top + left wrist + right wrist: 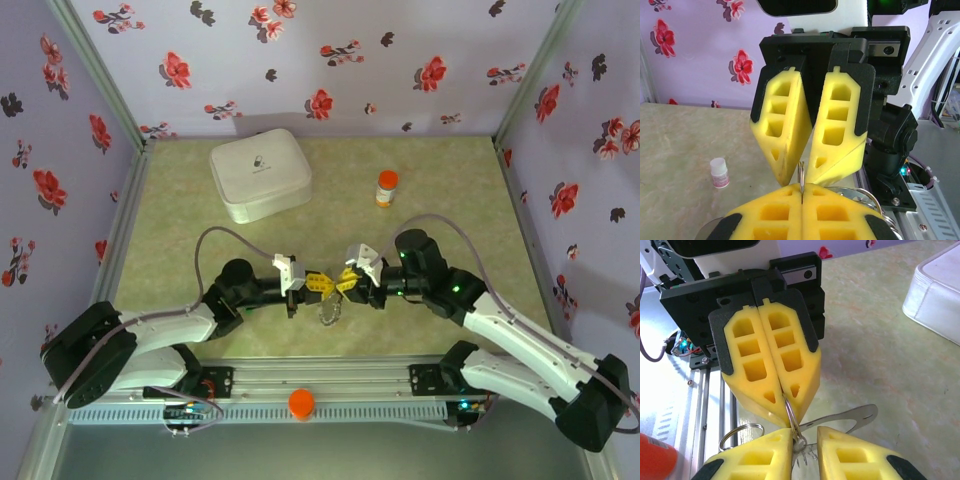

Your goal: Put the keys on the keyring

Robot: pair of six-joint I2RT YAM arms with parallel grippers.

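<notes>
At mid-table, near front edge: thin grey metal keyring pinched edge-on between yellow foam pads of left gripper, jaws pressed together on wire. Just beside it, second silver ring and flat silver metal piece with hole; whether that piece is key, cannot tell. Right gripper faces left one tip to tip, fingers narrowly apart, straddling keyring, contact unclear. Farther back on mottled beige tabletop: white rounded square case, orange-capped white pill bottle, well apart
</notes>
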